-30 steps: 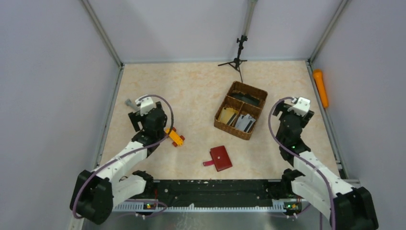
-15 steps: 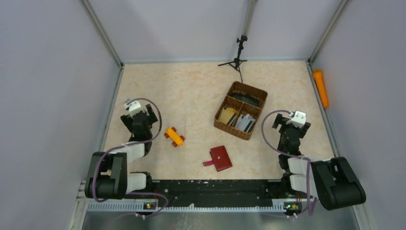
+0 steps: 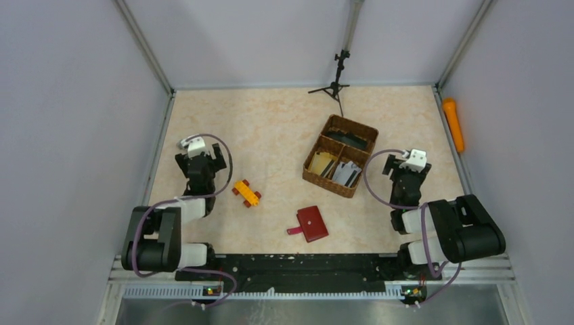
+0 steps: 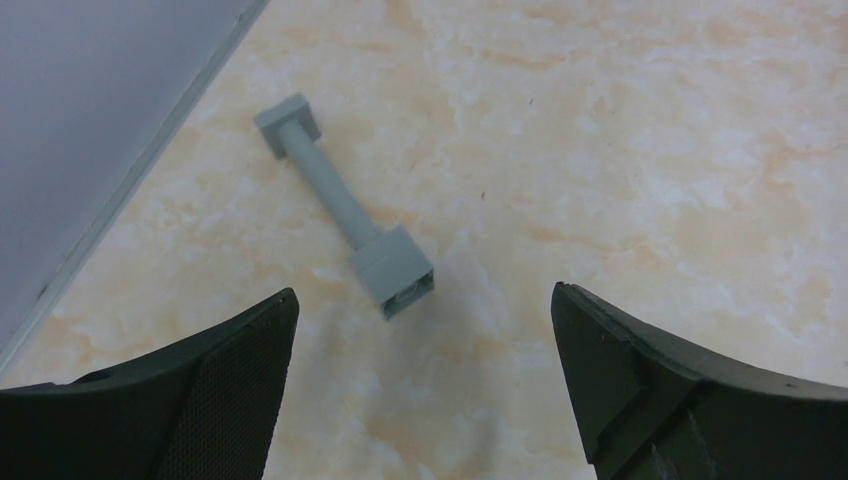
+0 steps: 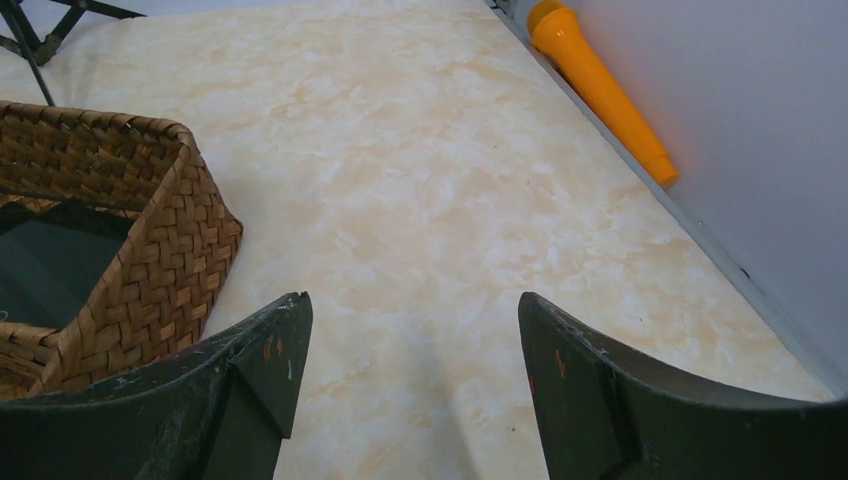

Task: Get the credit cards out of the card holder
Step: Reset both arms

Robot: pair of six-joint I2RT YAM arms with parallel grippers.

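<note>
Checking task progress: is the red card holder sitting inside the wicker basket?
No, the card holder lies on the table nearer the arms, apart from the wicker basket.

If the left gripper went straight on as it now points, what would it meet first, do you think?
The left gripper would likely meet the grey dumbbell-shaped piece on the table; depth is unclear.

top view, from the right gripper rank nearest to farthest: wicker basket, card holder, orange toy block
From the right gripper:
1. wicker basket, just to its left.
2. card holder, centre, nearer the bases.
3. orange toy block, farthest, on the left side.
</note>
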